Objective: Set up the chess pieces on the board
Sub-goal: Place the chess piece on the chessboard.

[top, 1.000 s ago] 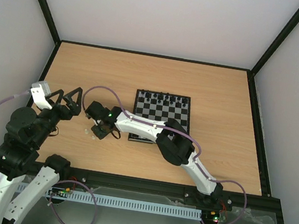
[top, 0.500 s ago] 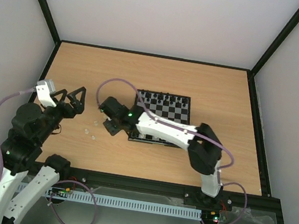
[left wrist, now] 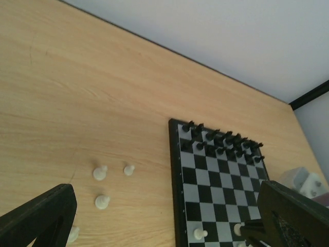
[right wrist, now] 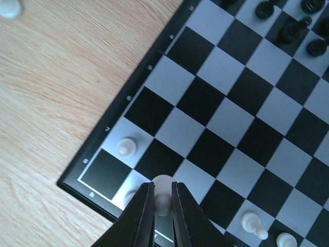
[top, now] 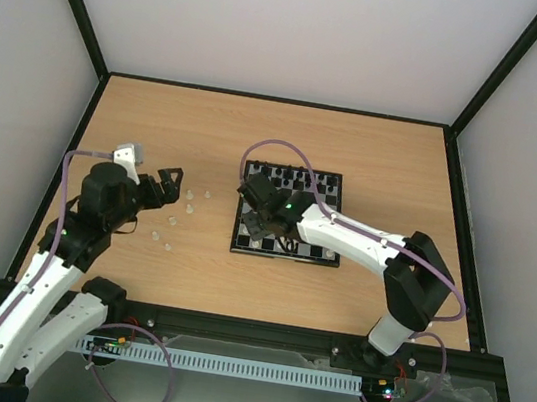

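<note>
The right arm (top: 363, 244) has swung off the table to the board (top: 320, 207), over its near-left corner, so another piece looks close to being placed. The right gripper (right wrist: 162, 186) pinches narrowly on a white pawn (right wrist: 163, 201). The left gripper (top: 168, 186) gapes wide and empty near the loose pieces (left wrist: 101, 172).

A wooden bench (top: 386, 158) is seen from above. A small chessboard (top: 327, 202) is laid flat near its middle. A few loose white chess pieces (top: 189, 208) are scattered on the bare wood left of the chessboard, apart from it.
</note>
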Robot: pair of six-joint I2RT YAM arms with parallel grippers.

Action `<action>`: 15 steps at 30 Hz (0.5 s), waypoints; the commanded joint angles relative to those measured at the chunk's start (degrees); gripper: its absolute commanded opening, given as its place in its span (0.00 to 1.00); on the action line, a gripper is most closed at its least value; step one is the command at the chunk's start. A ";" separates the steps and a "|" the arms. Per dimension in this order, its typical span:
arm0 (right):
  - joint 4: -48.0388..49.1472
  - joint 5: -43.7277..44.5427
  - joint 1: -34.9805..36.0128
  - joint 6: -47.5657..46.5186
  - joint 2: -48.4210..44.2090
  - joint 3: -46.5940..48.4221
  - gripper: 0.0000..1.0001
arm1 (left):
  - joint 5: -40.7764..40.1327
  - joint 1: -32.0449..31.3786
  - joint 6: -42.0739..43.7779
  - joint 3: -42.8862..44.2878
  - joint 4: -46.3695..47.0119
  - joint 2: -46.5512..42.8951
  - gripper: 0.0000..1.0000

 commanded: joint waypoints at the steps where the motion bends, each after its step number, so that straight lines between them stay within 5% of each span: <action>1: -1.29 0.13 -1.67 1.90 -1.84 -2.67 0.11 | 1.97 0.25 -0.62 -0.89 2.96 0.42 0.99; 15: 1.35 -5.44 -2.72 0.43 3.23 -3.04 0.13 | 1.97 0.19 -0.41 -0.77 3.11 0.48 1.00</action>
